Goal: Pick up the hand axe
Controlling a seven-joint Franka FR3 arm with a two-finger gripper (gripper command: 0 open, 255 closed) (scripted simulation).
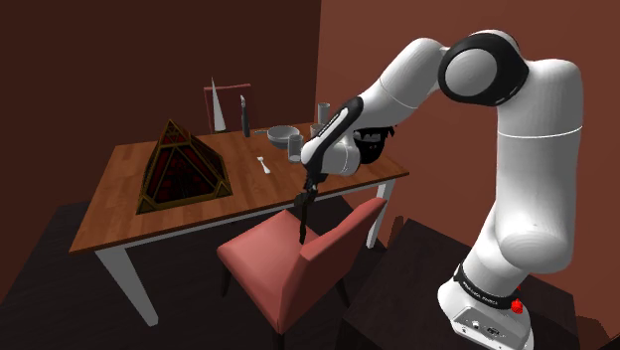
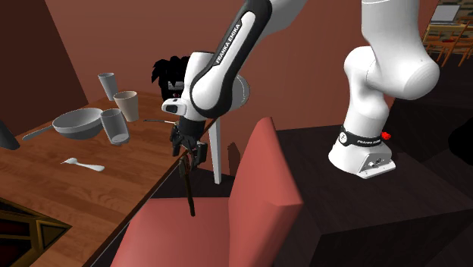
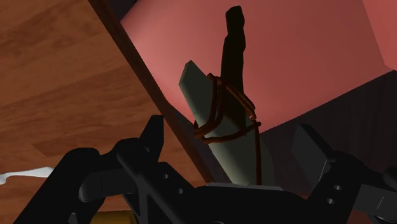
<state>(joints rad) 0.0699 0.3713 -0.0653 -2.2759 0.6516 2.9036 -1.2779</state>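
The white arm [image 1: 517, 149] reaches from its stand toward the near edge of the wooden tabletop [image 1: 119, 214], where a red chair [image 1: 298, 263] stands. A dark pyramid-shaped case [image 1: 182, 164] sits on the tabletop. The end effector [image 2: 188, 154] points down just off the tabletop's edge and is open wide around the grey stone head of the hand axe [image 3: 229, 127]. The axe's dark handle points down over the chair seat; I cannot tell if its tip touches the seat. Further along the tabletop are a grey pan [image 2: 76, 121], some cups [image 2: 114, 125] and a small white spoon [image 2: 83, 164].
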